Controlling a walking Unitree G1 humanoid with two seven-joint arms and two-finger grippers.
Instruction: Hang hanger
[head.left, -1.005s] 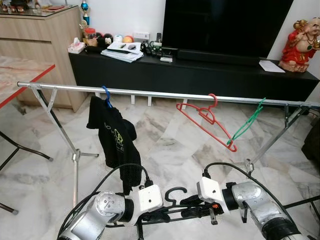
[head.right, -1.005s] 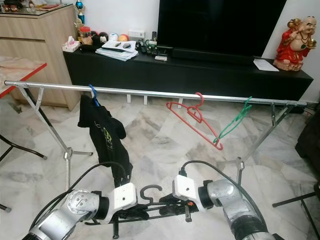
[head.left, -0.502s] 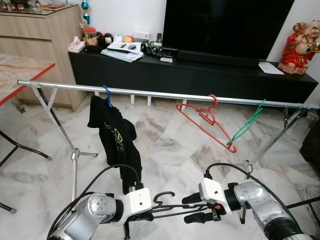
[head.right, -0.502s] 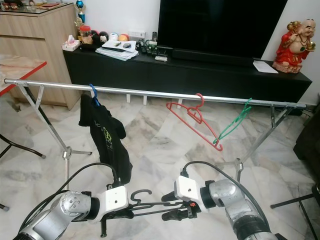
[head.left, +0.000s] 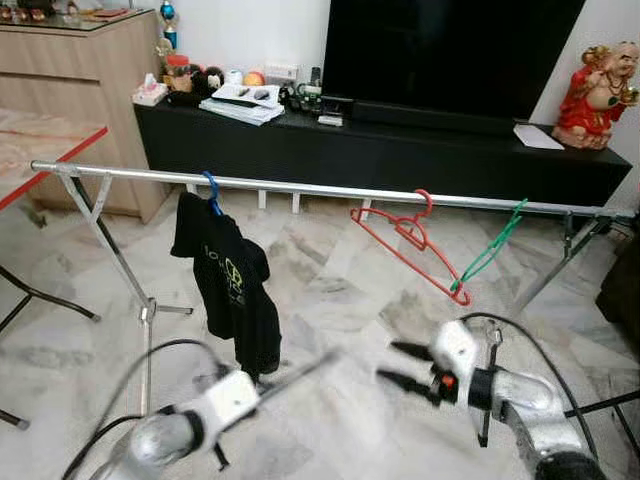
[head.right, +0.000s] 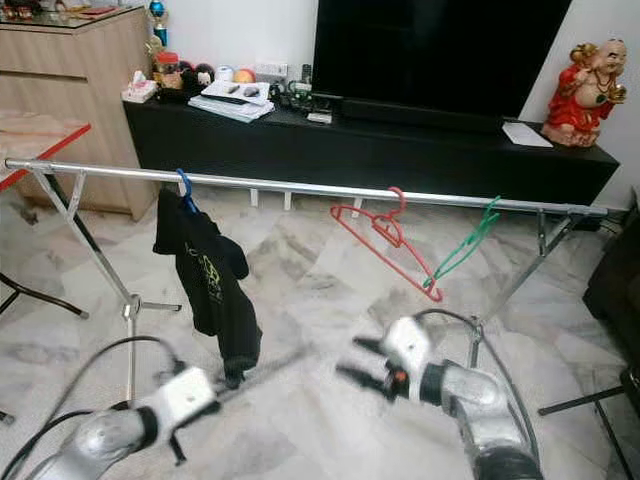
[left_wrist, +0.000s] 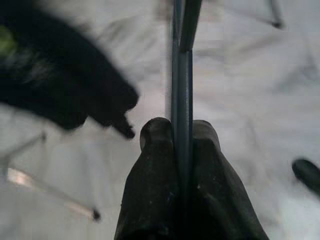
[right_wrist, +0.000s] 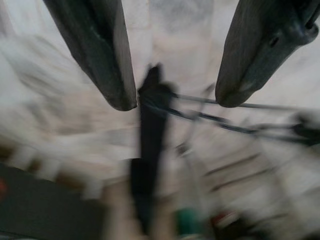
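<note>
We hold the dark hanger (left_wrist: 181, 75) in our left tool (left_wrist: 179, 131), whose two fingers are pressed together on a thin bar of it, as the left wrist view shows. That pinch on the bar seems meant to leave the hook end free to reach the rail. In the head views the left arm is low and blurred, and the hanger shows as a faint dark streak (head.left: 295, 372) rising from the tool toward our right.

Our right tool (head.left: 403, 364) sits low on the other side with its fingers (right_wrist: 102, 55) spread wide and nothing between them; the hanger lies apart from it, off toward our left.

The silver rail (head.left: 300, 187) runs across in front of us, well above both tools. It already carries the shirt on a blue hanger (head.left: 211, 190), a red hanger (head.left: 410, 235) and a green hanger (head.left: 490, 250). We judge the open stretch between the shirt and the red hanger to be the likely place for ours, so the left arm has to lift the hook up to the rail.
</note>
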